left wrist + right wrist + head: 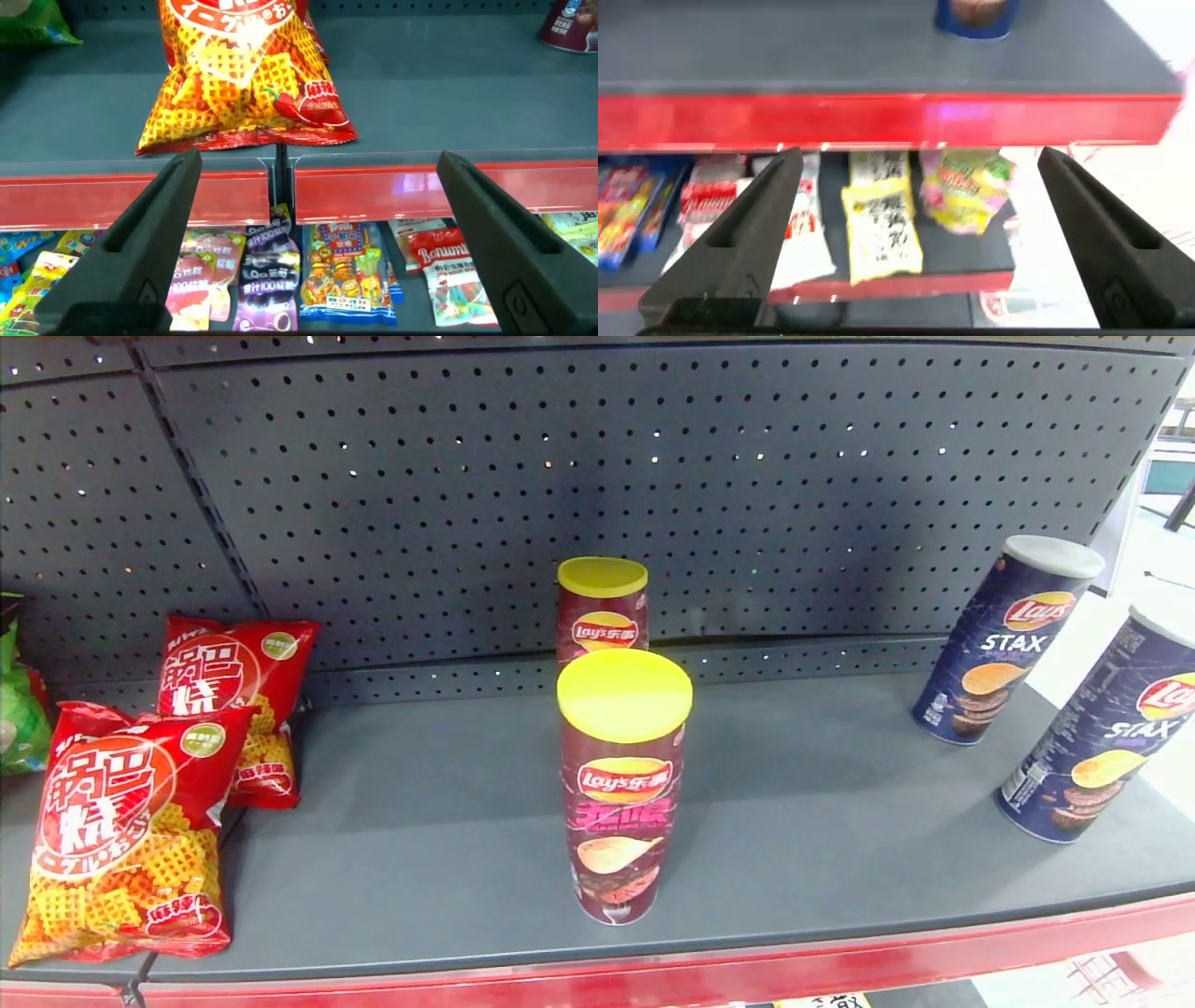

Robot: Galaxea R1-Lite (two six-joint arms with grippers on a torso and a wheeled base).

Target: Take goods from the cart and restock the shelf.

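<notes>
Yellow-lidded maroon cans point(620, 784), grey shelf point(822, 821) edged red.

Left claw point(320, 159), right claw point(920, 151): seemingly black.

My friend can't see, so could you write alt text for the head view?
A yellow-lidded maroon chip can stands on a grey shelf, a matching can behind it. Two red snack bags sit at left; two dark blue cans stand at right.

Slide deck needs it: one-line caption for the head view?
Shelf stocked with two red bags left, two maroon cans centre, two blue cans right.
</notes>
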